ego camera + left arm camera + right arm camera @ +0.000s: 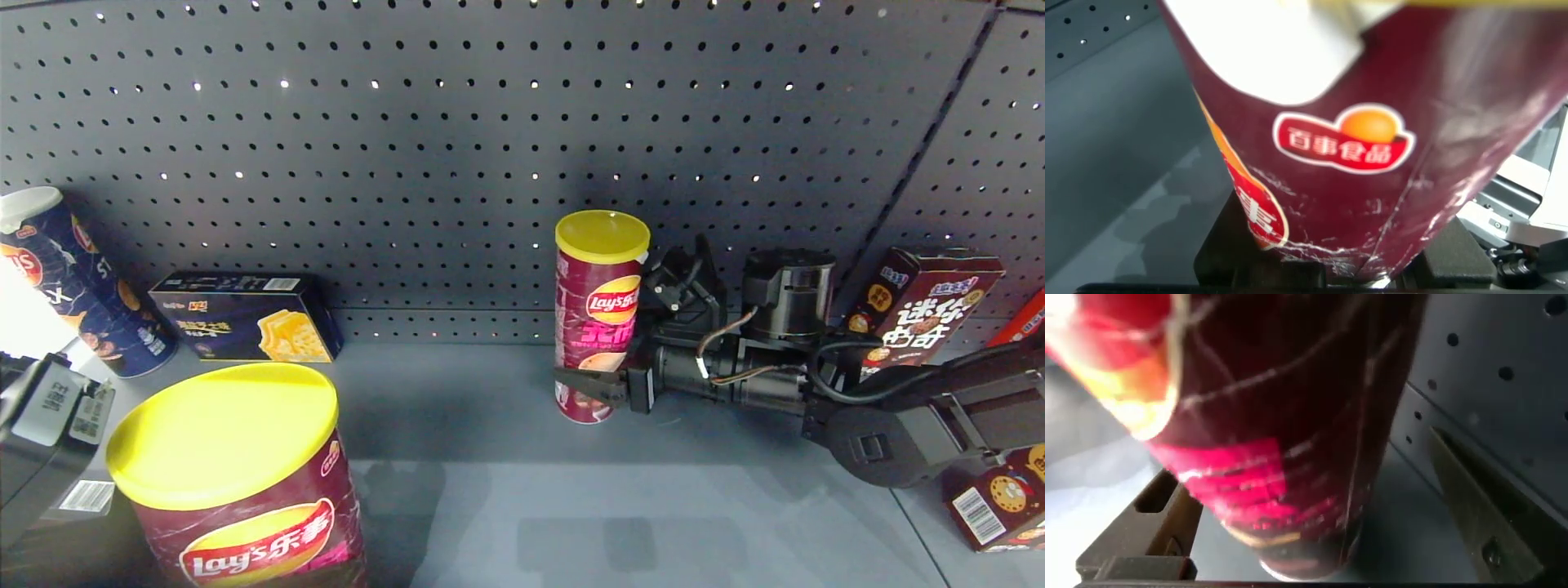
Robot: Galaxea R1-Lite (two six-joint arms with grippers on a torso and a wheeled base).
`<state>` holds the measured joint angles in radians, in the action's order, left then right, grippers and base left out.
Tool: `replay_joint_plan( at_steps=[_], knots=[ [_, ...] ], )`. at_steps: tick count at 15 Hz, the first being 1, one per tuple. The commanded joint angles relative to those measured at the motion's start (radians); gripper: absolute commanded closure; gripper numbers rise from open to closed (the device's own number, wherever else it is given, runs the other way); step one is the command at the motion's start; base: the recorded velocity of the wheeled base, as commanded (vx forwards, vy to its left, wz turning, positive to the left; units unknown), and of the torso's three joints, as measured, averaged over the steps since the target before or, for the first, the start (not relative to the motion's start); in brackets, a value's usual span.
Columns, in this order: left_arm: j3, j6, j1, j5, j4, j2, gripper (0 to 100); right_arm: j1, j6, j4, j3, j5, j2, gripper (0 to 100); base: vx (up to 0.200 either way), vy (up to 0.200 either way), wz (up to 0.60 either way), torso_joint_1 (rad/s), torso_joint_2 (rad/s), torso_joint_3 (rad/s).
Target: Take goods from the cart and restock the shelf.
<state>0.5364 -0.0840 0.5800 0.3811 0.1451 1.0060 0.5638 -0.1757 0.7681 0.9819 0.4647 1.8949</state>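
A maroon chips can with a yellow lid stands upright on the grey shelf, near the pegboard back. My right gripper reaches in from the right and is open around the can's lower part. One finger lies against the can and the other finger stands apart from it. A second, matching chips can hangs close at the lower left, above the shelf's front. My left gripper is shut on that can, and its fingers are hidden by it.
On the shelf's left stand a dark blue can and a dark blue cracker box. A brown snack box leans at the right, and another one lies at the front right. Free shelf floor lies between the two maroon cans.
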Motion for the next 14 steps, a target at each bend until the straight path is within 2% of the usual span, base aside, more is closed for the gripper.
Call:
replay_joint_plan(
  at_steps=[1, 10, 14],
  knots=[
    [0.001, 0.0, 0.0, -0.001, 0.001, 0.002, 100, 0.001, -0.001, 0.0, 0.008, 0.006, 0.012, 100, 0.0, 0.0, 0.0, 0.0, 0.0, 0.0],
    [0.001, 0.004, -0.011, 0.001, 0.001, -0.004, 100, 0.044, 0.01, 0.002, -0.039, -0.008, -0.059, 100, 0.0, 0.0, 0.0, 0.0, 0.0, 0.0],
    [0.007, 0.021, -0.014, 0.001, 0.007, -0.007, 100, 0.08, 0.015, 0.002, -0.114, -0.083, -0.16, 100, 0.0, 0.0, 0.0, 0.0, 0.0, 0.0]
  ],
)
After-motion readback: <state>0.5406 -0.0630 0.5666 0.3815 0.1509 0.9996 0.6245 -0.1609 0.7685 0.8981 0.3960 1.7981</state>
